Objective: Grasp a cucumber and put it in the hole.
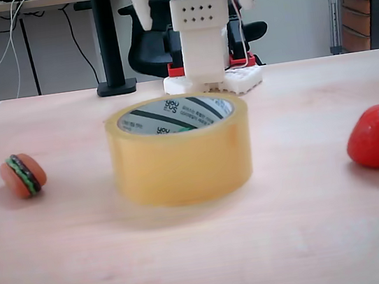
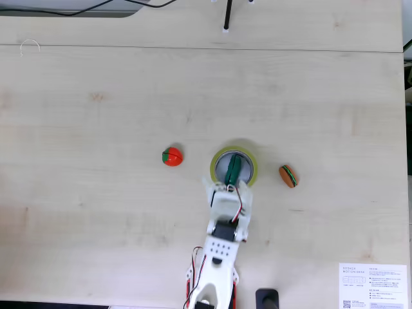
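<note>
Inside the hole (image 2: 226,172), the cucumber (image 2: 234,167) lies just beyond the end effector (image 2: 225,188).

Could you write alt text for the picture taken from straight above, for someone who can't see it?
Seen from above, a white robot arm reaches up the picture over a pale wooden table, and a green cucumber lies inside the hole of a yellowish tape roll at its tip. A strawberry sits left of the roll, a tiny burger right.
</note>
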Robot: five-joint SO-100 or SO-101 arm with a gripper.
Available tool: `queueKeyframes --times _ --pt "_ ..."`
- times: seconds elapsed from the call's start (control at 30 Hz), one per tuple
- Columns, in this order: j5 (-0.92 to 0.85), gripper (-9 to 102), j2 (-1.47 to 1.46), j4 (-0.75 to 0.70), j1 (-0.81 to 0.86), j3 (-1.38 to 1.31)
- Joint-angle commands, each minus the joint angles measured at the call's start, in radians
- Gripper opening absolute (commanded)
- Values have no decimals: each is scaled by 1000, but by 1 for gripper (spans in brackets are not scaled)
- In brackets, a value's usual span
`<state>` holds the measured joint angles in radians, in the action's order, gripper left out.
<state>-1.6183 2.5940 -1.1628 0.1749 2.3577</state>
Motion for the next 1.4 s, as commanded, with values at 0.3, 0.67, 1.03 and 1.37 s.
queueKeyframes --times 0.3,0.67,1.03,1.37 --pt "3 31 331 -6 8 249" --pt "3 30 736 -63 20 537" --pt "-3 29 776 -107 51 607" --pt "3 26 776 -112 54 732"
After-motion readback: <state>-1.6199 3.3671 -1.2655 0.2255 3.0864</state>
